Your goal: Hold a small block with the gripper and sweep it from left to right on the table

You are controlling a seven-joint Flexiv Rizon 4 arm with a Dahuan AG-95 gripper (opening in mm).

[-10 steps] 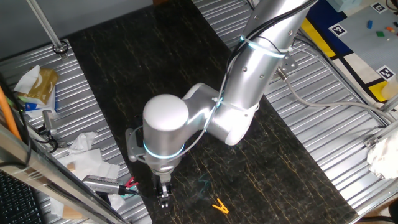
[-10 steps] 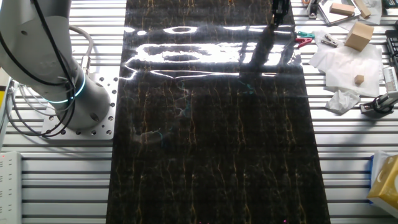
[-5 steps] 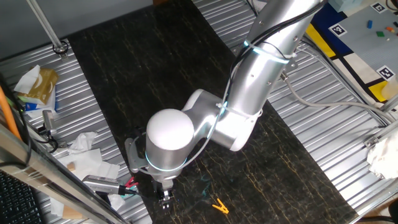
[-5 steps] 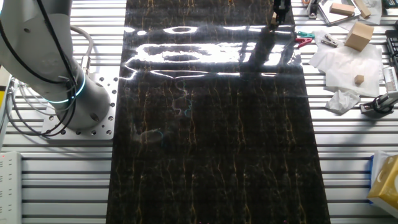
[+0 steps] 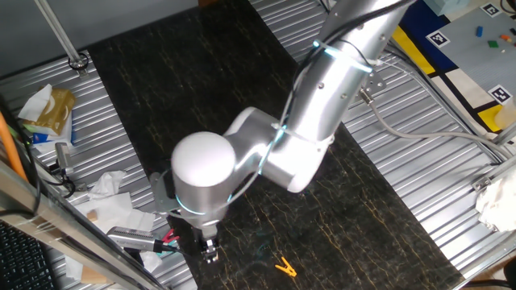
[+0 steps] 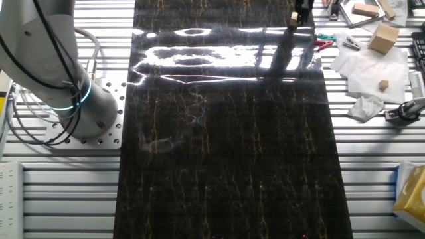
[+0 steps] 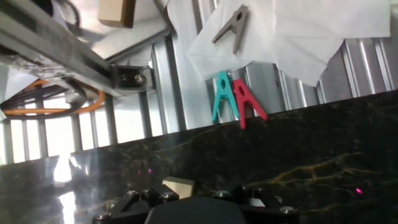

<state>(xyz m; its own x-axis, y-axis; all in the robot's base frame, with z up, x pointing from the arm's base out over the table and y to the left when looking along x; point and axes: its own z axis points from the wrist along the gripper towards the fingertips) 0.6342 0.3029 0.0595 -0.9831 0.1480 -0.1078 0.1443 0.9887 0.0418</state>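
The small block (image 6: 293, 18) is a pale tan cube at the far end of the black table (image 6: 226, 146), close to its right edge. The black gripper (image 6: 303, 12) stands upright over it, and the block shows at the left side of the gripper's tip. In the hand view the block (image 7: 178, 186) sits just beyond the black hand body, between the two finger mounts, and its lower part is hidden. The gripper (image 5: 211, 251) points straight down toward the slab under the arm's blue ring, with its tips some way above the table. It appears open and is not holding the block.
A yellow clip (image 5: 284, 266) lies on the slab near the gripper. Teal and red clips (image 7: 231, 99) lie on the ribbed metal just past the table edge, with white paper (image 7: 280, 31), a grey clip (image 7: 231, 26) and wooden blocks (image 6: 383, 36) beyond. The arm base (image 6: 73, 99) stands to the left.
The arm's wrist has swung and the gripper has shifted slightly toward the table's edge. The block shows more plainly beside the tip.
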